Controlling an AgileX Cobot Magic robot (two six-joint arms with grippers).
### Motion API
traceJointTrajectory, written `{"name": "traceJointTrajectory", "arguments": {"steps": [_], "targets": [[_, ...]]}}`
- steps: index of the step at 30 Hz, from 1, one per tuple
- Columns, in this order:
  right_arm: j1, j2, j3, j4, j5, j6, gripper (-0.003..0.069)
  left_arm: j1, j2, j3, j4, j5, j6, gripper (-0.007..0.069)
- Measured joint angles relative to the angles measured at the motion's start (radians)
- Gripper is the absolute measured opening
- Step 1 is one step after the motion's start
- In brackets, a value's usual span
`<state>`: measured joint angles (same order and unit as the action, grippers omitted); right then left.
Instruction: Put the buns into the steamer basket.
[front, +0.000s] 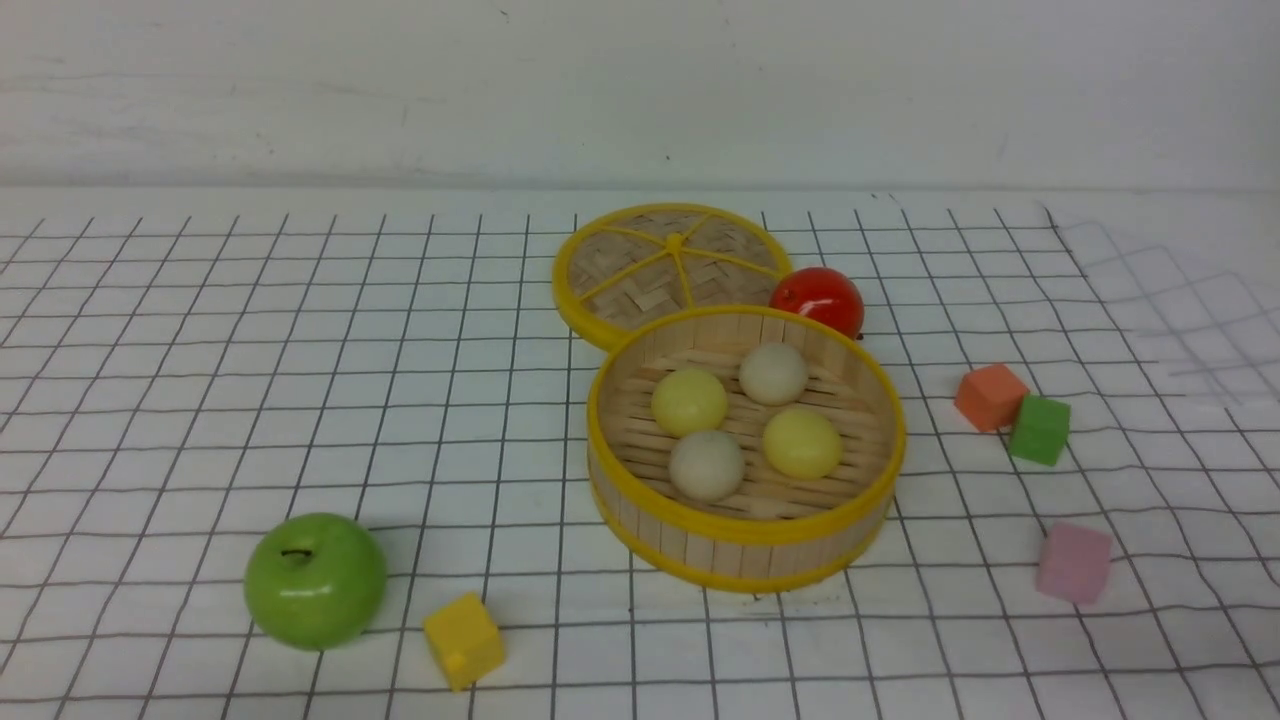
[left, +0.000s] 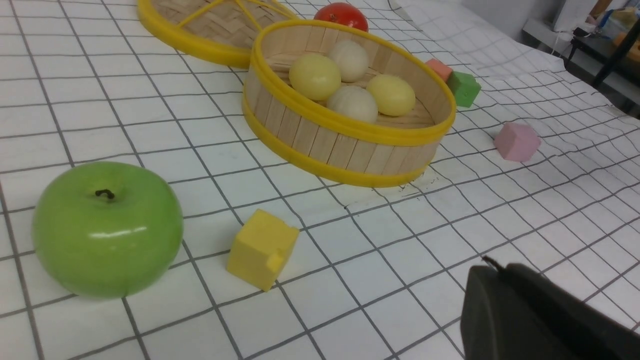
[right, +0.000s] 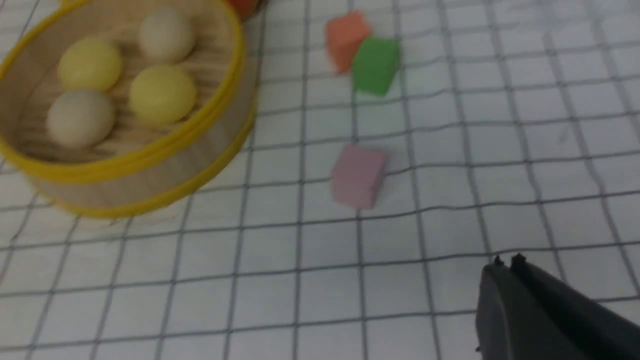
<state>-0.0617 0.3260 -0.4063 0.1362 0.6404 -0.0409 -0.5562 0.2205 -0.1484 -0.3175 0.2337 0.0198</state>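
The steamer basket (front: 745, 530) stands right of centre on the checked cloth, and all the buns lie inside it. Two pale yellow buns (front: 689, 401) (front: 802, 443) and two beige buns (front: 773, 373) (front: 706, 465) rest on its slatted floor. Neither arm shows in the front view. My left gripper (left: 492, 264) hangs shut and empty over bare cloth, well short of the basket (left: 330, 145) and right of a yellow cube. My right gripper (right: 506, 261) is also shut and empty, near the pink cube and apart from the basket (right: 150, 175).
The woven lid (front: 670, 262) lies flat behind the basket with a red tomato (front: 818, 298) beside it. A green apple (front: 314, 580) and yellow cube (front: 463, 640) sit front left. Orange (front: 990, 396), green (front: 1039, 429) and pink (front: 1074, 563) cubes lie to the right.
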Motion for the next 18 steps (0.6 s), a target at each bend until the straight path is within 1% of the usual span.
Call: {"name": "traceJointTrajectory", "arguments": {"steps": [1,2,4,5,6,8,18], "targets": [[-0.003,0.0,0.0,-0.001,-0.01,0.0,-0.0021,0.0,0.0,0.0,0.0,0.0,0.0,-0.0001],[-0.023,-0.119,0.126,-0.002,-0.077,0.002,-0.0021,0.0,0.0,0.0,0.0,0.0,0.0,-0.0001],[-0.037,-0.192,0.211,-0.005,-0.126,0.008,-0.0021,0.0,0.0,0.0,0.0,0.0,0.0,-0.0001],[-0.043,-0.27,0.32,-0.009,-0.188,0.013,-0.0021,0.0,0.0,0.0,0.0,0.0,0.0,-0.0001],[-0.046,-0.301,0.37,-0.009,-0.203,0.018,-0.0021,0.0,0.0,0.0,0.0,0.0,0.0,-0.0001],[-0.047,-0.327,0.415,-0.012,-0.211,0.031,-0.0021,0.0,0.0,0.0,0.0,0.0,0.0,-0.0001],[-0.028,-0.336,0.42,-0.016,-0.232,0.068,-0.002,0.0,0.0,0.0,0.0,0.0,0.0,0.0004]]}}
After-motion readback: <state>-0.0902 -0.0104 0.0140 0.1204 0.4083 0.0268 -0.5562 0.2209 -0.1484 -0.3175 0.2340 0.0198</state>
